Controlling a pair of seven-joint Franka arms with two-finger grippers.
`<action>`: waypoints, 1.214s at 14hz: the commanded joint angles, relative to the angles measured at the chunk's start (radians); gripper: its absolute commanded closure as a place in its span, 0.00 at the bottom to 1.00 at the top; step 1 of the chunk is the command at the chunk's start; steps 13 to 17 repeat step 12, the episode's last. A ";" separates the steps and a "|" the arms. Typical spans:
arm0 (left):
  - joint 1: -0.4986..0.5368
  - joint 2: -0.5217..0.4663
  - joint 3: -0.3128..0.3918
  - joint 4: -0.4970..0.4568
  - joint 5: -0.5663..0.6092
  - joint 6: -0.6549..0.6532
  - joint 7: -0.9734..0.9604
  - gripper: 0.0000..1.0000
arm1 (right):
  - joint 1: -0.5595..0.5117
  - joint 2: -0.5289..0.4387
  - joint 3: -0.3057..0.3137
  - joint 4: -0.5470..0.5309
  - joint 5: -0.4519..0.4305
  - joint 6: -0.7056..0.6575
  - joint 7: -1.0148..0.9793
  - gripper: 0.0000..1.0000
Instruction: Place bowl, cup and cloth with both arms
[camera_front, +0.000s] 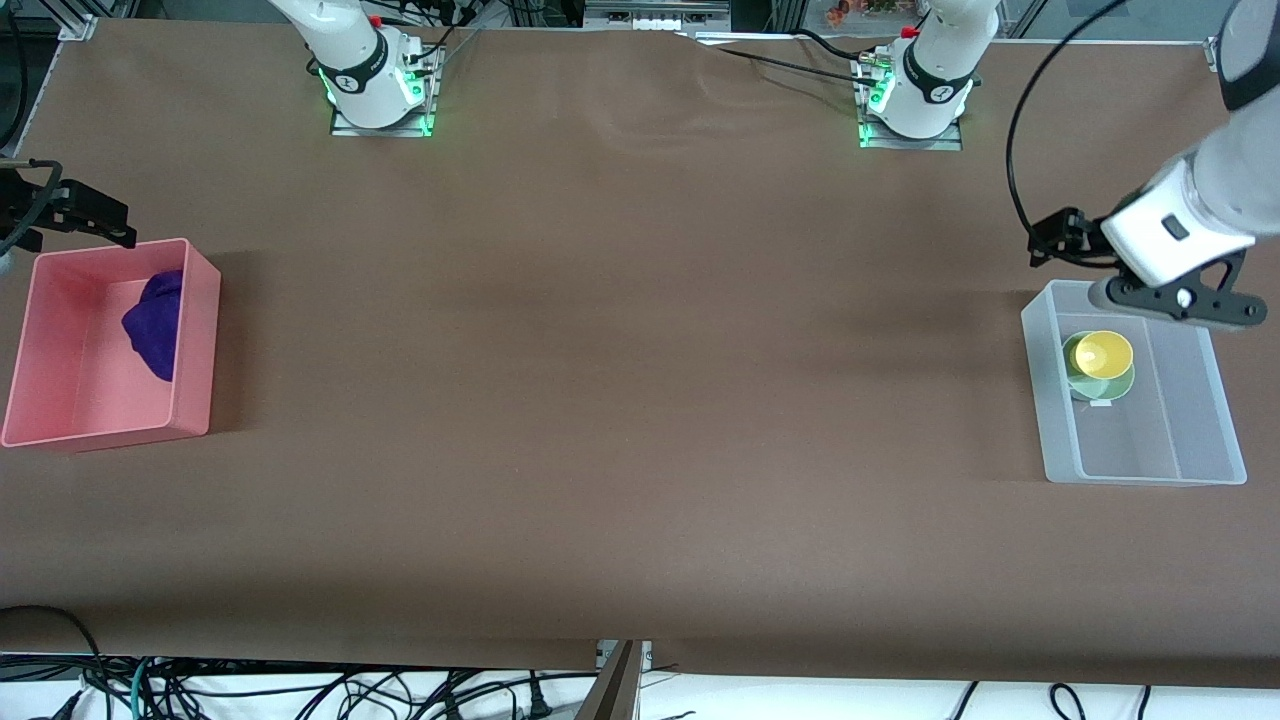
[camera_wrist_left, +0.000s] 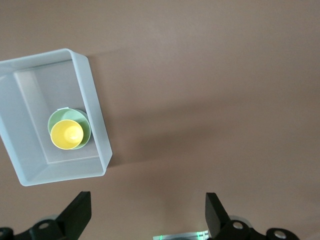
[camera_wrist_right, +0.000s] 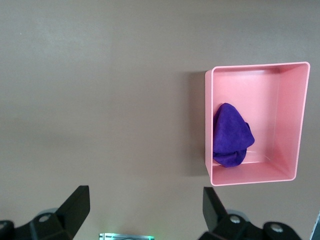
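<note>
The yellow cup (camera_front: 1103, 354) sits inside the pale green bowl (camera_front: 1076, 386), and both stand in a clear plastic bin (camera_front: 1140, 470) at the left arm's end of the table. The purple cloth (camera_front: 155, 320) lies bunched in a pink bin (camera_front: 195, 340) at the right arm's end. My left gripper (camera_front: 1052, 240) is open and empty, up over the table beside the clear bin's edge toward the bases. My right gripper (camera_front: 100, 215) is open and empty, up beside the pink bin's edge toward the bases. The left wrist view shows the left gripper (camera_wrist_left: 147, 215), cup (camera_wrist_left: 67, 135) and bowl (camera_wrist_left: 57, 119). The right wrist view shows the right gripper (camera_wrist_right: 145, 212) and cloth (camera_wrist_right: 230, 135).
The brown table (camera_front: 620, 350) stretches between the two bins. The clear bin (camera_wrist_left: 92, 100) has bare floor beside the bowl. The pink bin (camera_wrist_right: 250, 175) has bare floor beside the cloth. Cables hang below the table's front edge (camera_front: 400, 695).
</note>
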 joint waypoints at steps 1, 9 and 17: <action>-0.255 -0.090 0.318 -0.105 -0.054 0.108 0.003 0.00 | 0.001 -0.003 0.002 -0.001 -0.010 -0.003 -0.015 0.00; -0.422 -0.215 0.519 -0.320 -0.101 0.295 0.002 0.00 | 0.003 -0.004 0.002 -0.001 -0.010 -0.003 -0.015 0.00; -0.422 -0.213 0.520 -0.320 -0.140 0.294 -0.003 0.00 | 0.003 -0.004 0.002 -0.001 -0.010 -0.003 -0.016 0.00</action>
